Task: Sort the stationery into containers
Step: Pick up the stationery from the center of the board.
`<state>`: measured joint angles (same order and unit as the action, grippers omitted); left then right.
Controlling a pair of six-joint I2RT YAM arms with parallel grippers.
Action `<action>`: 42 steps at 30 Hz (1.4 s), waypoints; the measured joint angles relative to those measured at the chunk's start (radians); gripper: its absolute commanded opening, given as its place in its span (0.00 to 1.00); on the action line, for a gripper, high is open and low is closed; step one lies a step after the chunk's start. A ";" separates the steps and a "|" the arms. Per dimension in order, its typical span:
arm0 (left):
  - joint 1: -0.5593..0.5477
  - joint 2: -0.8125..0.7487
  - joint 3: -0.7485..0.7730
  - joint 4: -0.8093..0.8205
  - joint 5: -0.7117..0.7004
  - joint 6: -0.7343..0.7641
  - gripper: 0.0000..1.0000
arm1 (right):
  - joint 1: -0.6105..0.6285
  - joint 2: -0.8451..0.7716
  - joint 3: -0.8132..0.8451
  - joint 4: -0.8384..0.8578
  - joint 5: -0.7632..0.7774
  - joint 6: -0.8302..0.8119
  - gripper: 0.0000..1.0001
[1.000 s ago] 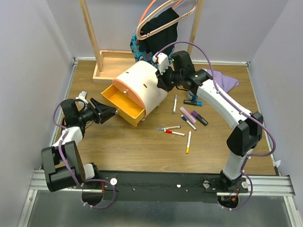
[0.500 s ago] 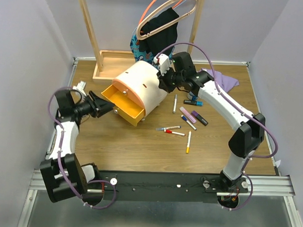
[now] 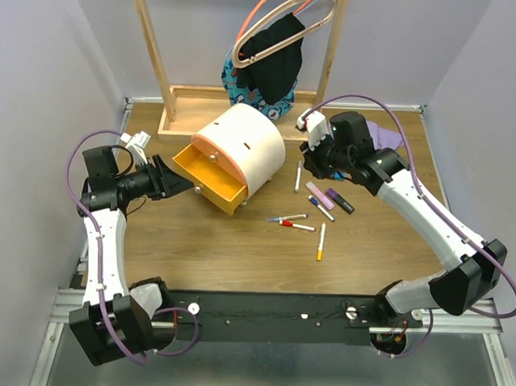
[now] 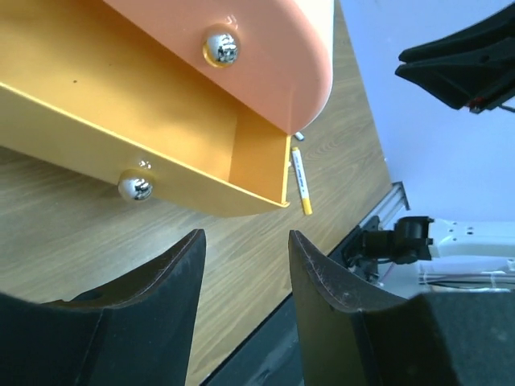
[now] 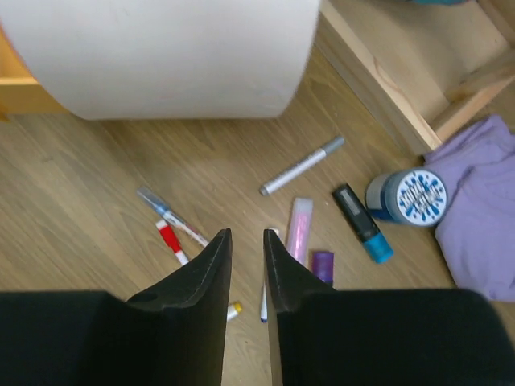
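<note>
- Your left gripper (image 4: pixel 245 241) stands wide and holds nothing; it sits high over the table (image 3: pixel 230 260), just in front of the yellow drawer (image 4: pixel 96 104)
- That drawer is pulled out of the cream chest (image 3: pixel 256 140); the orange drawer (image 3: pixel 215 152) above it is closed
- Your right gripper (image 5: pixel 245 237) shows a narrow gap, empty, hovering right of the chest, above the pens
- Loose on the wood: silver marker (image 5: pixel 302 166), pink marker (image 5: pixel 299 229), red-capped pen (image 5: pixel 169 239), orange-tipped pen (image 3: pixel 321 242)
- Blue-and-white round tub lies just beside the purple cloth (image 5: pixel 483 201)
</note>
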<state>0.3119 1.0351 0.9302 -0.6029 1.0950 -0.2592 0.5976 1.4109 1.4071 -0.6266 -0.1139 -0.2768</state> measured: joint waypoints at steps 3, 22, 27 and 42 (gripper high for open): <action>0.000 -0.045 -0.024 0.016 -0.038 0.003 0.66 | -0.053 0.000 -0.020 -0.010 0.017 0.006 0.64; 0.000 -0.048 0.114 0.188 -0.277 -0.014 0.84 | -0.528 0.047 -0.415 0.454 -0.239 0.073 0.77; 0.000 0.006 0.165 0.186 -0.310 0.000 0.84 | -0.554 0.136 -0.459 0.637 -0.344 0.042 0.79; 0.008 0.122 0.229 0.149 -0.364 0.092 0.85 | -0.554 0.466 -0.169 0.729 -0.424 0.022 0.81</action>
<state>0.3199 1.1576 1.1591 -0.4541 0.7311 -0.1673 0.0437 1.8767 1.2377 0.1024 -0.5381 -0.2550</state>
